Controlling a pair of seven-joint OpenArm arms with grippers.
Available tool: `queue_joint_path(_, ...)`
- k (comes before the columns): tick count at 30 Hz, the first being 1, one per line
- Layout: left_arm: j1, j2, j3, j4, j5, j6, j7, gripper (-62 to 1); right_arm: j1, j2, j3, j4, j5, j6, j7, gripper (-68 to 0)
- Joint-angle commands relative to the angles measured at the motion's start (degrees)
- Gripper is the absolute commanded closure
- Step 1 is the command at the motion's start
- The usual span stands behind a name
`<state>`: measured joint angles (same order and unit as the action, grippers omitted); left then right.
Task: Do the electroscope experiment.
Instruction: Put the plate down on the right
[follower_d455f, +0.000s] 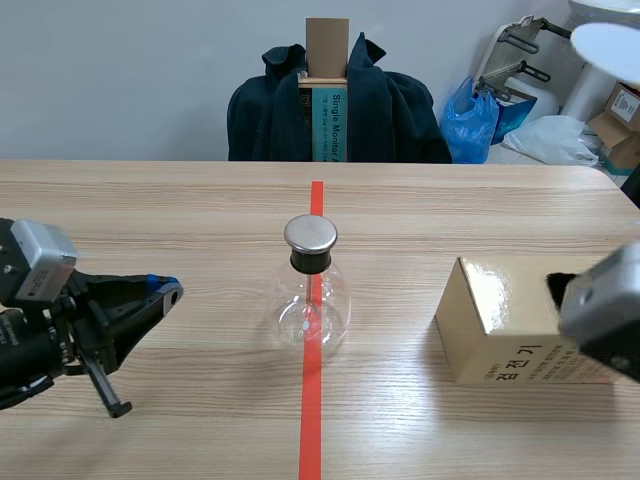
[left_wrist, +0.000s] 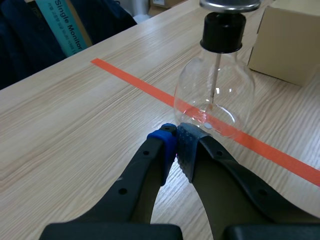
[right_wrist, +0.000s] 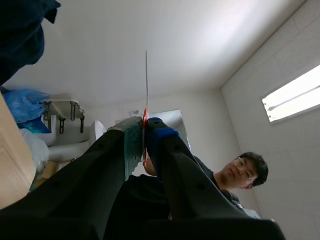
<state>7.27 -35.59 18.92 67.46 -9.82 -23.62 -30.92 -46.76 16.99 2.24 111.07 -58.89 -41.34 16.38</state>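
Note:
The electroscope (follower_d455f: 311, 300) is a clear glass flask with a black stopper and a flat metal cap (follower_d455f: 311, 233), standing on the red tape line at mid-table. My left gripper (follower_d455f: 168, 290) lies low on the table to its left, shut on nothing. In the left wrist view the pads meet at the gripper's tip (left_wrist: 176, 145), just short of the flask (left_wrist: 215, 95). My right arm (follower_d455f: 605, 305) sits at the right edge, over a box. The right gripper (right_wrist: 144, 145) points up toward the ceiling, shut on a thin pale strip (right_wrist: 146, 85) with a red mark, seen edge-on.
A tan cardboard box (follower_d455f: 500, 310) stands right of the flask, also ahead of my left gripper (left_wrist: 290, 40). Beyond the table's far edge is a chair with a dark jacket (follower_d455f: 270, 110) and a blue bag (follower_d455f: 475, 120). A person (right_wrist: 245, 172) shows behind the right gripper.

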Motion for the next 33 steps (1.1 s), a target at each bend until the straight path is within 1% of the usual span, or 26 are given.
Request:
queue_joint_path(1, 2.5, -0.3, -1.8, 3.7, -1.7, 0.0, 0.5, -3.1, 0.9, 0.7, 0.3, -2.4, 0.5, -2.2, 0.4, -0.7)
queue_joint_path(3, 5.9, -0.8, -4.1, 8.4, -2.0, 0.0, 2.4, -3.1, 1.2, 0.6, 0.3, -5.5, 0.7, -3.5, 1.7, -0.7)
queue_joint_path(8, 14.6, -0.7, -10.0, 20.9, -2.0, 3.2, 7.0, -3.1, 3.1, -1.1, 0.3, -12.4, 0.6, -3.5, 4.8, -0.7)
queue_joint_path(13, 22.3, -0.6, -14.3, 32.8, -2.0, 6.5, 11.3, -3.2, 6.2, -2.5, 0.0, -18.2, 0.4, -3.5, 7.2, -0.7)
queue_joint_path(16, 26.3, -0.6, -16.5, 38.4, -2.0, 7.1, 13.1, -3.2, 7.6, -2.7, -1.1, -20.9, -1.2, -3.5, 7.4, -0.7)
queue_joint_path(19, 30.2, -0.5, -18.2, 42.8, -2.0, 9.0, 13.9, -3.3, 8.6, -3.1, -1.9, -23.3, -1.6, -3.5, 7.6, -0.7)
queue_joint_path(20, 31.4, -0.3, -18.6, 43.9, -1.9, 9.2, 14.1, -5.8, 9.0, -3.3, -1.9, -24.0, -1.9, -3.5, 7.6, -0.7)
queue_joint_path(21, 32.6, -0.3, -19.1, 44.7, -1.9, 9.4, 14.1, -11.0, 9.5, -3.6, -2.0, -24.8, -2.2, -3.5, 7.6, -0.7)
queue_joint_path(22, 33.6, -0.3, -19.4, 45.4, -1.9, 9.4, 14.1, -18.6, 10.0, -4.0, -2.2, -25.5, -2.4, -3.5, 7.6, -0.7)
queue_joint_path(24, 35.5, -0.3, -20.0, 46.2, -1.5, 9.4, 14.0, -36.5, 10.8, -4.3, -2.6, -26.7, -2.5, -3.5, 7.6, -0.7)
queue_joint_path(25, 36.4, -0.3, -20.2, 46.3, -1.5, 9.4, 14.0, -43.9, 10.9, -4.3, -3.0, -27.2, -2.7, -3.5, 7.6, -0.7)
queue_joint_path(26, 37.2, -0.3, -20.3, 46.3, -1.4, 9.4, 14.1, -48.7, 10.9, -4.3, -3.2, -27.6, -2.8, -3.5, 7.5, -0.7)
queue_joint_path(28, 38.7, -0.3, -20.3, 46.3, 0.0, 9.6, 14.6, -54.7, 11.4, -4.3, -3.8, -28.5, -2.8, -3.5, 7.2, -0.7)
queue_joint_path(31, 41.7, -0.3, -20.3, 46.3, 3.4, 11.2, 14.6, -62.3, 12.3, -4.3, -4.9, -29.8, -2.8, -3.5, 6.3, -0.7)
queue_joint_path(33, 43.2, -0.3, -20.5, 46.3, 5.3, 12.3, 14.6, -62.3, 12.9, -4.3, -5.6, -30.8, -3.2, -3.5, 5.6, -0.7)
